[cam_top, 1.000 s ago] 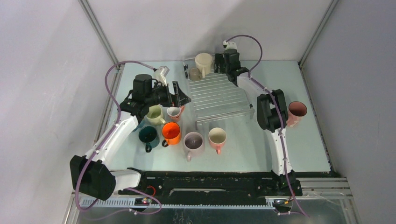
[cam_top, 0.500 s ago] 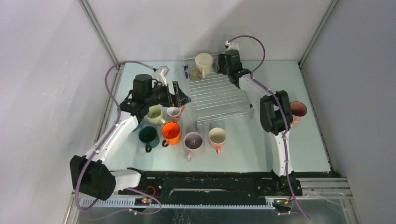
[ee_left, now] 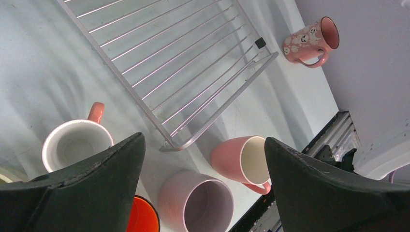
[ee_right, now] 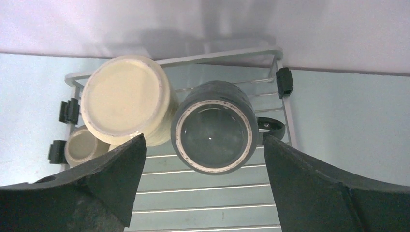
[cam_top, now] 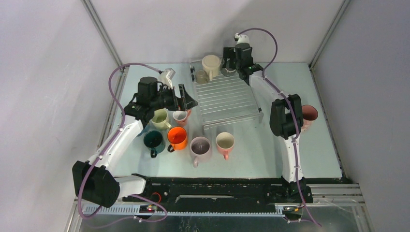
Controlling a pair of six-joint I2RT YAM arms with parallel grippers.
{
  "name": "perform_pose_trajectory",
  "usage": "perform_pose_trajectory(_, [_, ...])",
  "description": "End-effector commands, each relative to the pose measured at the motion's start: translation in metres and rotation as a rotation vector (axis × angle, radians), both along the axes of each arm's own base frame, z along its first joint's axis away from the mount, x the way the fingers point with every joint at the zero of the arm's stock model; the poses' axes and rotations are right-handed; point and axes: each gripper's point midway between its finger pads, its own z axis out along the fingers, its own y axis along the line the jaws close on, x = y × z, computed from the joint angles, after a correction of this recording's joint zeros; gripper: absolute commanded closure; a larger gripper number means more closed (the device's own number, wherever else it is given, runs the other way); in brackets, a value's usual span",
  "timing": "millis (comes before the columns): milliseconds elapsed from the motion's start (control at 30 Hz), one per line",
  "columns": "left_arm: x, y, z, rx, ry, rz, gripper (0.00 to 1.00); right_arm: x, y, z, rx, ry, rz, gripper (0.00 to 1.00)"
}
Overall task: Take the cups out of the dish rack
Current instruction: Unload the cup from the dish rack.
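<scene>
Left arm (cam_top: 118, 140) at frame left, right arm (cam_top: 291, 152) at frame right, white tubular links, black boxy joint housings, loose purple cable (cam_top: 114, 92) looping along each, matte dark-grey wedge-shaped fingers (ee_left: 72, 193), black base rail (cam_top: 217, 187) along lower frame.

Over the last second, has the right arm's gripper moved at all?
Yes. In the top view the right gripper shifted toward the back wall, relative to the fixed far edge of the clear wire-ribbed dish rack.
</scene>
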Motion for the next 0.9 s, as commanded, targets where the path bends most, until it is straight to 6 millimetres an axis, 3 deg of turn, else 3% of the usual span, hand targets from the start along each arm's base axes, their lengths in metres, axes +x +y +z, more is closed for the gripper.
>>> perform_pose_trajectory(0, [0.0,-0.001,-0.003,-0.018,0.003,-0.008,0.0,0.006,-0.005,0.005,-0.047,-0.016,0.019,0.0])
perform_pose_trajectory(167, [0.0,-0.001,-0.003,-0.017,0.002,-0.009,0.0,0.009,-0.002,-0.003,-0.154,0.004,0.14,0.0])
perform_pose_trajectory(467, [0.0,-0.001,-0.007,-0.014,0.014,-0.012,0.0,0.021,-0.021,-0.019,-0.285,0.022,0.234,0.0])
perform_pose_trajectory(867, [0.003,-0.002,-0.013,-0.006,0.029,-0.011,0.0,0.014,0.01,-0.04,-0.32,0.04,0.368,0.0])
